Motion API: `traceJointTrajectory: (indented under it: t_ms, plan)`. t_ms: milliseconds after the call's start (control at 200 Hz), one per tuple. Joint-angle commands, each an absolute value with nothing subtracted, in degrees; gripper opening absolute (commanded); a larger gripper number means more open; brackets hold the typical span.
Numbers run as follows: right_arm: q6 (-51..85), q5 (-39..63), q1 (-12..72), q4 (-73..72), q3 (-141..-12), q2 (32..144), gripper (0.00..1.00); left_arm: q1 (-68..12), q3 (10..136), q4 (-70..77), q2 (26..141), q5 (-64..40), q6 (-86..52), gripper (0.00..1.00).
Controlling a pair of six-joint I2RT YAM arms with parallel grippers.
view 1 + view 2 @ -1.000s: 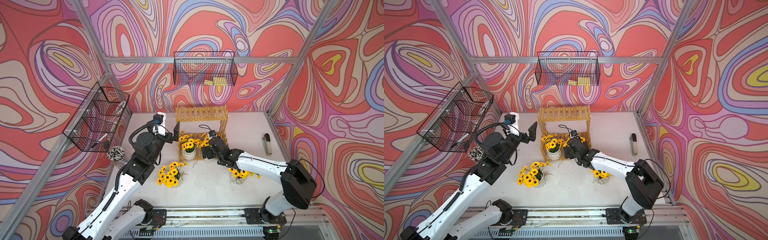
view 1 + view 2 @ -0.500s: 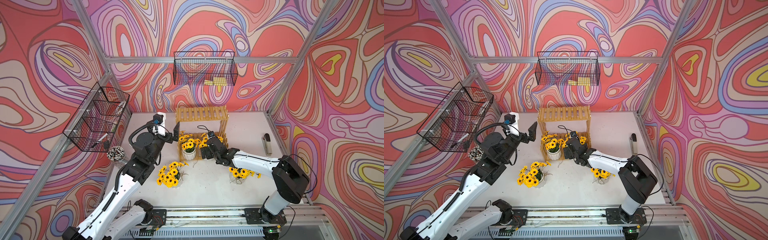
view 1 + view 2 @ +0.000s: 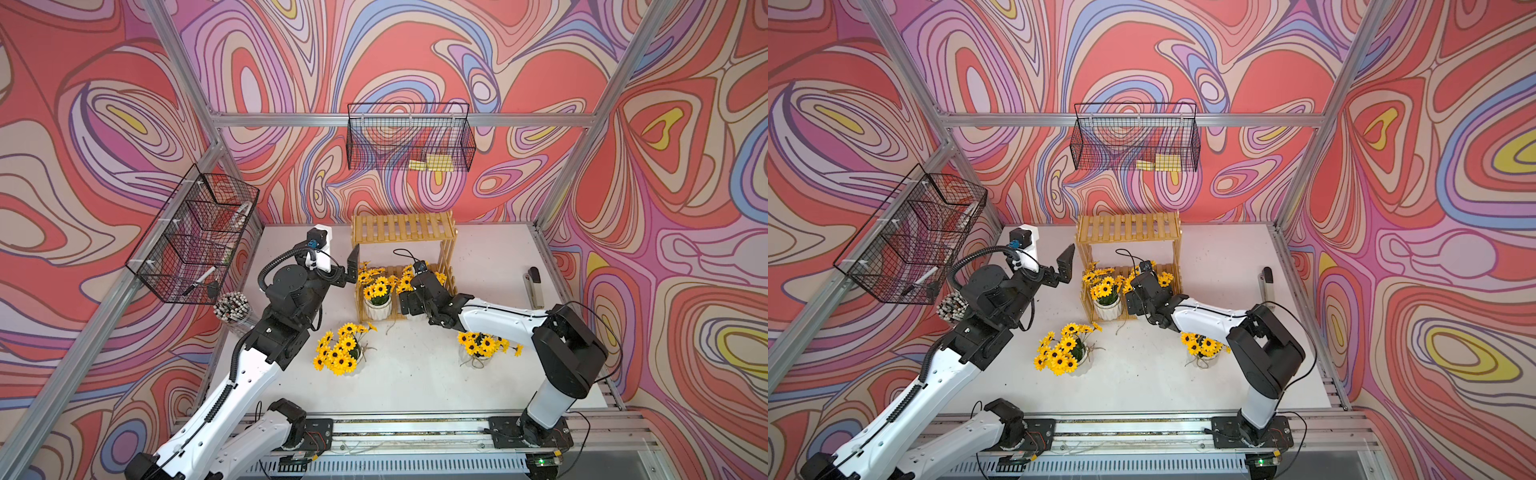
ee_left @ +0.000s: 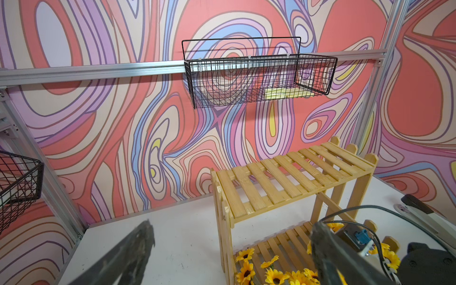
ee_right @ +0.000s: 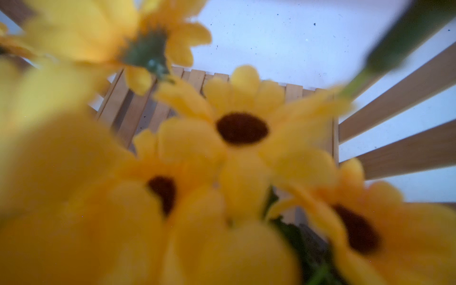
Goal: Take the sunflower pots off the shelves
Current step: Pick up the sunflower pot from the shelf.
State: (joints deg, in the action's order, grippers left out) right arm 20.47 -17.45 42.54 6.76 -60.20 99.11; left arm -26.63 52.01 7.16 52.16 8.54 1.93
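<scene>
The wooden shelves (image 3: 402, 227) stand at the back of the table. On the lower tier, one sunflower pot (image 3: 378, 306) stands at the left. A second sunflower pot (image 3: 402, 279) beside it is mostly hidden by my right gripper (image 3: 419, 286), which reaches into that tier. Its fingers are open, and blurred yellow flowers (image 5: 241, 128) fill the right wrist view. Two more sunflower pots (image 3: 482, 345) stand on the table, at front centre (image 3: 340, 351) and under the right arm. My left gripper (image 4: 233, 225) hangs open and empty beside the shelves' left side.
Black wire baskets hang on the back wall (image 3: 409, 141) and the left wall (image 3: 195, 241). A cup of pens (image 3: 232, 305) stands at the table's left edge. A stapler (image 3: 534, 286) lies near the right edge.
My right arm has pushed further in toward the lower tier's right pot, its elbow shifting left. The left arm has not moved.
</scene>
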Motion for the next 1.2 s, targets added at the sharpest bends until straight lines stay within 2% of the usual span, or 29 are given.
traceJointTrajectory:
  t_ms: [0, 356, 937, 1192]
  plan:
    - [19.62, -17.61, 42.01, 6.77, -61.44, 100.73, 0.98, -26.37, 51.56, 9.09, 51.34, 8.00, 2.99, 1.00]
    - [18.89, -16.97, 42.01, 6.74, -61.49, 101.16, 0.93, -26.37, 51.50, 9.08, 51.55, 8.09, 3.08, 1.00]
    - [16.71, -17.56, 42.01, 6.03, -60.10, 98.08, 0.53, -26.38, 51.37, 9.34, 51.42, 8.17, 3.25, 1.00]
    - [15.34, -18.15, 42.75, 4.82, -59.05, 94.89, 0.41, -26.37, 51.39, 9.32, 51.41, 8.17, 3.29, 1.00]
